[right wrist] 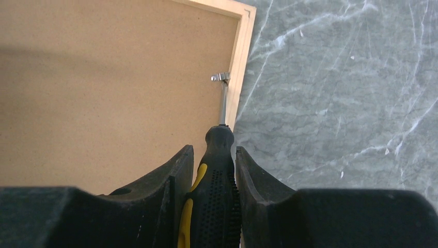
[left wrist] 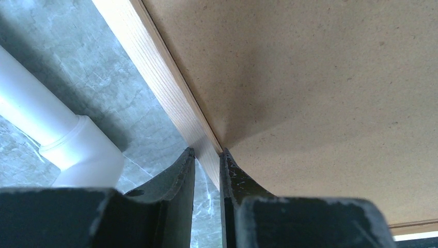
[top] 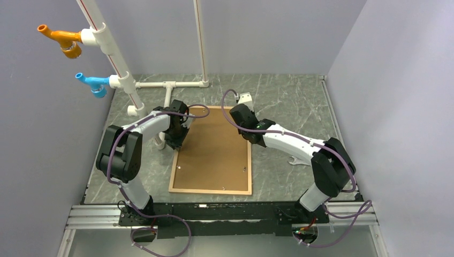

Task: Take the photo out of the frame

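photo (top: pixel 214 147): brown back up, seated in frame (top: pixel 210 190), flat at mid-tabletop (top: pixel 300 101) | left fingers (left wrist: pixel 178 181): pinching frame's left rail, white pipe (left wrist: pixel 57 129) near that edge | right fingers (right wrist: pixel 173 181): clamping screwdriver (right wrist: pixel 217 170), tip at clip (right wrist: pixel 221 77) on right rail | tabletop runs wide beyond right rail

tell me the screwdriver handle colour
Handle is black with yellow; best in right wrist view.

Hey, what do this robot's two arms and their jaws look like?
The left arm and the right arm have white shells with black joint housings; a thin purple cable runs along each. The jaws are matte black, curved, tapering, with scuffed edges.
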Controlling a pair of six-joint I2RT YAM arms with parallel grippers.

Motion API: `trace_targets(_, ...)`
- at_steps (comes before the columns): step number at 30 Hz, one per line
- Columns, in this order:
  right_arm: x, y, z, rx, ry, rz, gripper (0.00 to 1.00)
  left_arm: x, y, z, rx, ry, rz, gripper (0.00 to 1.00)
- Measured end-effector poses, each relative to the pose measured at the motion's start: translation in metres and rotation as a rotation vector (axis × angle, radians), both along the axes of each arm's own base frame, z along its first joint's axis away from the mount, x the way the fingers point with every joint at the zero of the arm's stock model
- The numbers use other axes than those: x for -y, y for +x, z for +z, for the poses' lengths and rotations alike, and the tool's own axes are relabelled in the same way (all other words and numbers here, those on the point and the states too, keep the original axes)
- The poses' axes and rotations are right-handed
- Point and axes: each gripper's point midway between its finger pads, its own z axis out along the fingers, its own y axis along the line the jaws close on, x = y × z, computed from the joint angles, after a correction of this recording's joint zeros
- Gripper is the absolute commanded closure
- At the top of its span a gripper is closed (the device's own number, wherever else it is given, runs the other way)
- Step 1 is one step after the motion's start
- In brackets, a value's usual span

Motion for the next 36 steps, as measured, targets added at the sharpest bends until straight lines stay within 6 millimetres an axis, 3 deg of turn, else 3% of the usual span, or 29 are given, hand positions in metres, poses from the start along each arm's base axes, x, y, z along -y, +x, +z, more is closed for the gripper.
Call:
trace_targets(20,-0.012,0.022,0.011,0.077,0.054,0.079,1.00,0.001,0.000,0.000,-0.002,-0.008,-0.001,0.81)
trace_targets(36,-0.009,0.026,0.000,0.122,0.161,0.085,1.00,0.002,0.000,0.000,-0.003,-0.011,0.006,0.81)
